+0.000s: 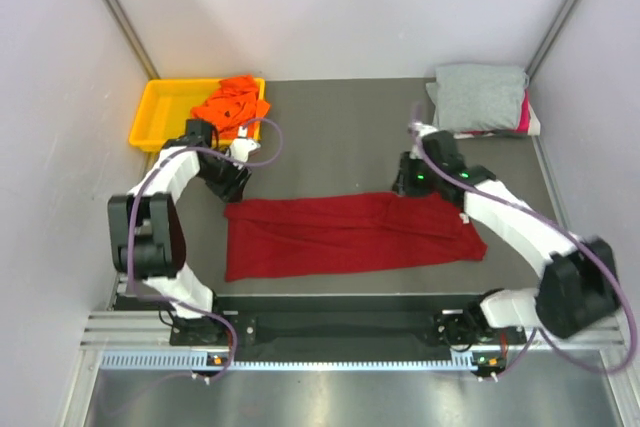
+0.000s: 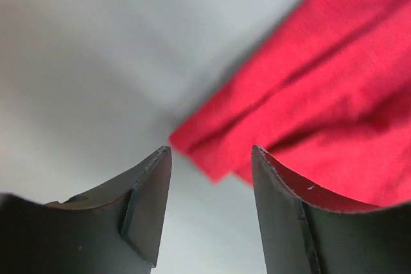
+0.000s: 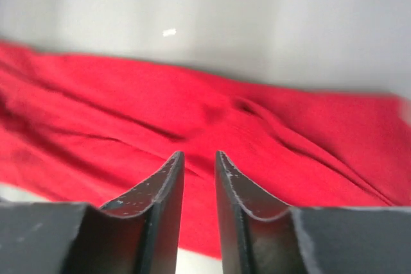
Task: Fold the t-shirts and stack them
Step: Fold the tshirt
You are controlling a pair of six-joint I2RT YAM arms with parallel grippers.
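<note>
Your dark red cotton t-shirt [image 1: 350, 232] lies flat as a long band across the middle of the grey counter [image 1: 330, 147], between the two arms.

It is thin, limp cloth. It will sag and slide off a shallow pinch, and its layers may separate if you catch only the top one. Take it at the corners or along the far edge, and bite deep enough to trap every layer.

Your left claw [image 2: 210, 152] is released, with its fingers spread wide. The band's far-left corner sits just ahead of the tips and is not yet between them. Your right claw [image 3: 199, 155] hangs over the far edge, right of the middle. Its fingers are parted only narrowly and I see no cloth caught in the gap.

- **Red shirt:** the sleeves and collar cannot be made out, so I cannot tell how many layers lie at either corner.
- **Wrist views:** both are blurred close up, and neither shows whether the fingertips touch the counter.
- **Other shirts:** the bright orange crumpled t-shirt [image 1: 232, 102] spills over the rim of the yellow plastic tray [image 1: 165, 107]. At the far right, the light grey folded t-shirt [image 1: 480, 95] covers all but an edge of the pink t-shirt [image 1: 523, 112].
</note>
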